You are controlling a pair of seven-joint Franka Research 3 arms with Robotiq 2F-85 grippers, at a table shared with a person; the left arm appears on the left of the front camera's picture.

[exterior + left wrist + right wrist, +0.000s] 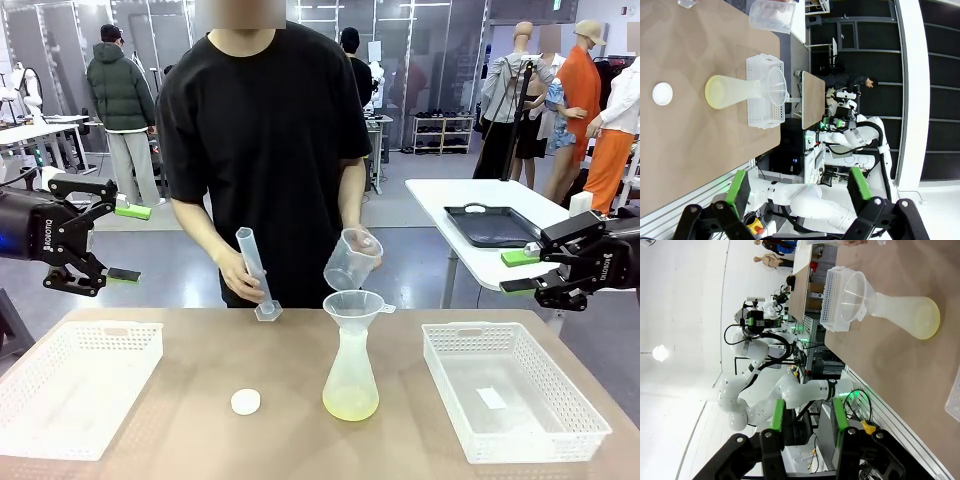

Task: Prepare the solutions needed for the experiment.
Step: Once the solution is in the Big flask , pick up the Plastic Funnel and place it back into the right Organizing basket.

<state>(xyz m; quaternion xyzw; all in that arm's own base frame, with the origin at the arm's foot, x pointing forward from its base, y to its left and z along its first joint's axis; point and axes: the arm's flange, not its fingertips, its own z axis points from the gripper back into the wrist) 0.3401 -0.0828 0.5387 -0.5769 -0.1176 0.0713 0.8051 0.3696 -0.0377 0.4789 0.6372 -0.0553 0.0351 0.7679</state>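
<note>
Left gripper [128, 243]: fully spread, green pads [740, 187] far apart, nothing between them; hangs above the left end of the table [200, 430].

Right gripper [518, 272]: parted more narrowly, likewise holding nothing; hangs beyond the table's right edge.

Solution [350, 404]: shallow pale yellow-green layer in the bottom of a translucent conical flask [351, 360]. Stands upright on the table between the two grippers, lower than both and well apart from each; ahead of the fingers and off to one side in either wrist view.

Funnel [353, 303]: seated in the flask's neck.

Beaker [352, 260]: tilted just above the funnel, held in one hand [372, 245] of the person, about level with the right gripper.

Graduated cylinder [248, 248]: leaning, base on the table, gripped by the person's other hand [240, 278], nearer the left gripper.

White round cap [245, 401]: flat on the table beside the flask, on the left gripper's side.

White baskets: left basket [140, 370] below the left gripper, right basket [447, 395] below the right gripper.
</note>
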